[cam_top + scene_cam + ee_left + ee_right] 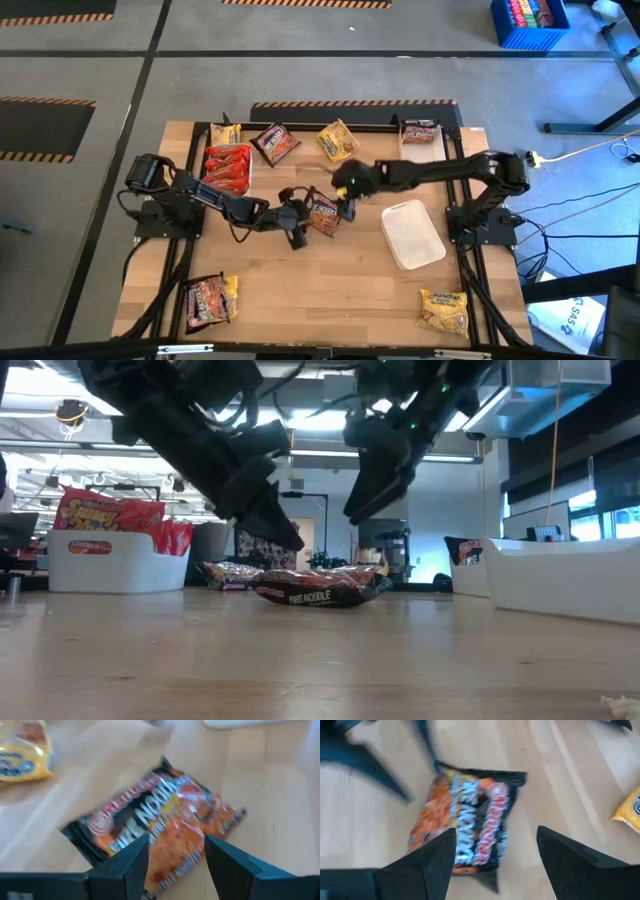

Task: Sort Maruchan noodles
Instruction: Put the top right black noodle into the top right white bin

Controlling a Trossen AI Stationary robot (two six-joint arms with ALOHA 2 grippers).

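Near the middle of the table [300,290], you have both grippers over one dark packet [323,213] lying flat on the wood. Your left gripper [296,222] is spread, empty, with its tips at the packet's left edge; your right gripper [347,205] is also spread and empty, just off the packet's right side. Let one arm take it: bring the fingers down astride a short edge, pinch the crinkly film, and keep the other clear.
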